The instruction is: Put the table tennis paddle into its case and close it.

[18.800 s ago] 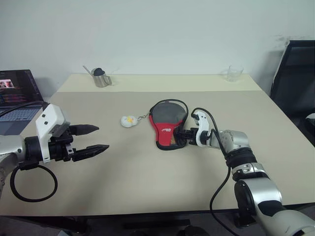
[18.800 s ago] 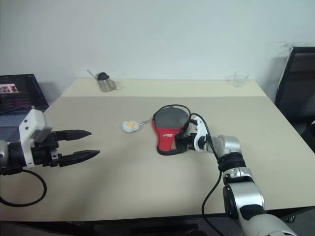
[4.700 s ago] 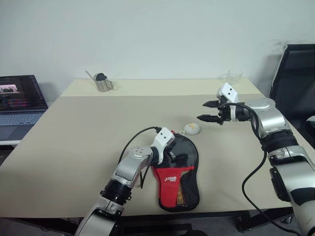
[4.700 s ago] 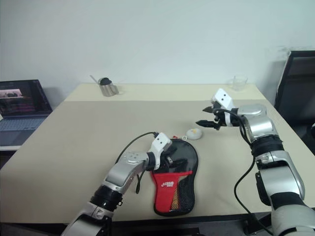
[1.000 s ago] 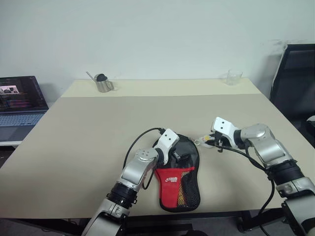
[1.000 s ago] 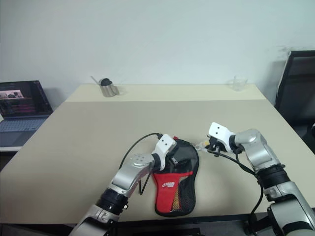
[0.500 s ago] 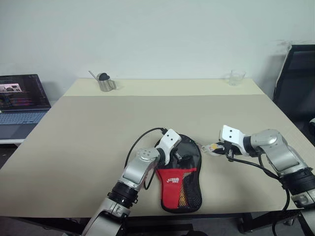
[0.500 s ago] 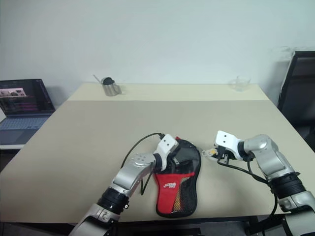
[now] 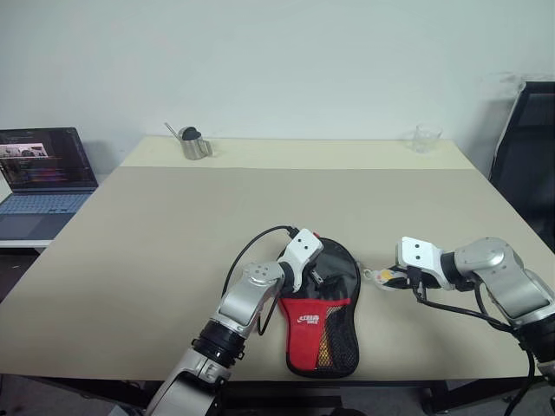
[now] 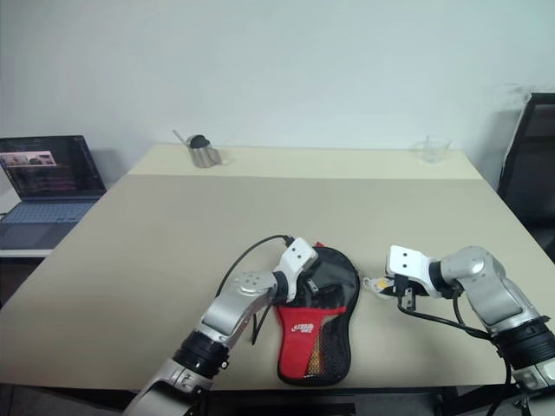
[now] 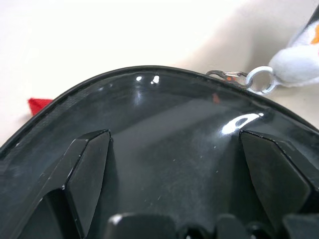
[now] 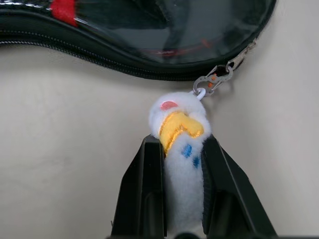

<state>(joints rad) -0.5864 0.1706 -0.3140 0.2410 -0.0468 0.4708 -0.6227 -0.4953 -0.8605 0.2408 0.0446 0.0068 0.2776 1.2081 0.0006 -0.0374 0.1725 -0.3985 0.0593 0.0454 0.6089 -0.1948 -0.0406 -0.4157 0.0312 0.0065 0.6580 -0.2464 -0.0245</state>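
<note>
Right gripper pinching white-yellow charm; left gripper spread wide on case.
Clipped to the zip pull, charm beside black-and-red case lying flat at table front edge; paddle unseen.

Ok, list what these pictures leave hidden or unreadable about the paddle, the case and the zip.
- Table tennis paddle: hidden in every view; the closed-looking case covers whatever is inside.
- Zip's end: in the eye views, too small to tell whether it is fully shut.
- Left gripper: its tips press the case's black part; the left wrist view is too close to show the rest.
- Case logo: too small to read.
</note>
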